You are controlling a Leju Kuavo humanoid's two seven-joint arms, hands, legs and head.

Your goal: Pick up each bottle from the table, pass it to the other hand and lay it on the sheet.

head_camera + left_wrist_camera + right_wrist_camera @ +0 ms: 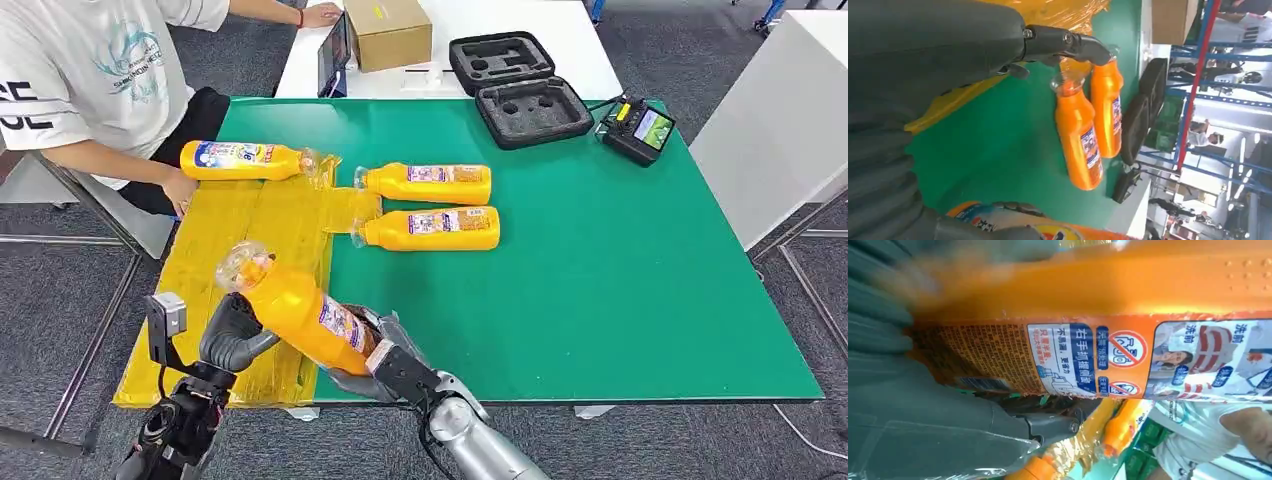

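Note:
My right hand [385, 362] grips the base of an orange bottle [300, 312], held tilted above the near end of the yellow sheet [215, 235], its clear cap up and to the left. The label fills the right wrist view [1083, 357], with the right hand [923, 415] below it. My left hand [236, 335] sits against the bottle's upper body, its fingers [1063, 42] spread and not closed round it. Another bottle [240, 160] lies at the sheet's far end. Two more bottles [430, 183] [430, 228] lie on the green table [600, 280], caps touching the sheet's edge; the left wrist view shows both [1078, 135] [1108, 112].
A person [90, 80] sits at the far left, one hand [180, 190] on the sheet's edge beside the far bottle. A black foam case [520, 85], a remote controller [640, 130], a cardboard box [390, 30] and a tablet [335, 50] stand at the back.

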